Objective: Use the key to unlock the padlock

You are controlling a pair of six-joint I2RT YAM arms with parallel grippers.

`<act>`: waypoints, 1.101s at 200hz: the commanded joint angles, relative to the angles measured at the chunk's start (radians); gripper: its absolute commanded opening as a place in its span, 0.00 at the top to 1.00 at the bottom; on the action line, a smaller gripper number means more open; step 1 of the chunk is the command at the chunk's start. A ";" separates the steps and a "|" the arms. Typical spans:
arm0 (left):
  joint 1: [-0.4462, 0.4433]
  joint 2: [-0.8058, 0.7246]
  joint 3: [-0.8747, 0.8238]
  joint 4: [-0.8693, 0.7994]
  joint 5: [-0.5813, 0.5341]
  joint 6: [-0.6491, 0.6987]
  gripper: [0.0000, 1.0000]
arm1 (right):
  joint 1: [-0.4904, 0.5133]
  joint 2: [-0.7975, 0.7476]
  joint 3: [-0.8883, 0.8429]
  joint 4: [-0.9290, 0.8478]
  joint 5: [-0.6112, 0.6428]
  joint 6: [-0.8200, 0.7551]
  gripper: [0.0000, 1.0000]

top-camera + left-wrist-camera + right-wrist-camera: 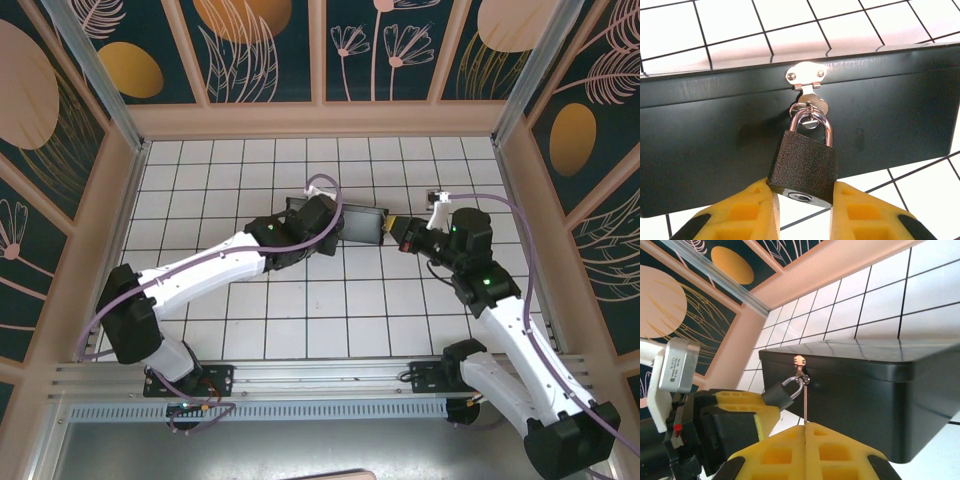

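A dark padlock (805, 167) hangs by its silver shackle (810, 122) from the hasp (806, 75) on the front of a black box (715, 130). My left gripper (802, 192) is shut on the padlock, one yellow finger against each lower corner. The keyhole (800, 196) in its underside is bare. In the right wrist view my right gripper (805, 426) is shut on the key (805, 407), a thin blade seen edge-on. Its tip reaches up beside the shackle, right of the padlock (777, 392). From above, both grippers meet at the box (362, 222).
The box is in the air above a white tiled floor (300, 320) in the middle of a pen with painted panel walls (260, 40) on three sides. The left arm (200, 275) comes in from the lower left, the right arm (500, 310) from the lower right.
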 commanded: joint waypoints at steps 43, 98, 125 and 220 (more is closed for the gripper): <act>0.012 0.110 0.197 -0.075 0.029 0.067 0.87 | -0.005 -0.017 0.036 -0.059 0.014 -0.041 1.00; 0.012 0.133 0.272 -0.134 0.060 0.089 0.84 | -0.029 -0.018 0.044 -0.075 0.003 -0.053 1.00; 0.017 0.086 0.183 -0.132 0.060 0.126 0.80 | -0.036 -0.021 0.025 -0.077 -0.006 -0.049 1.00; 0.019 -0.179 -0.806 0.855 0.175 0.240 0.38 | -0.038 0.001 -0.024 -0.078 0.013 -0.051 1.00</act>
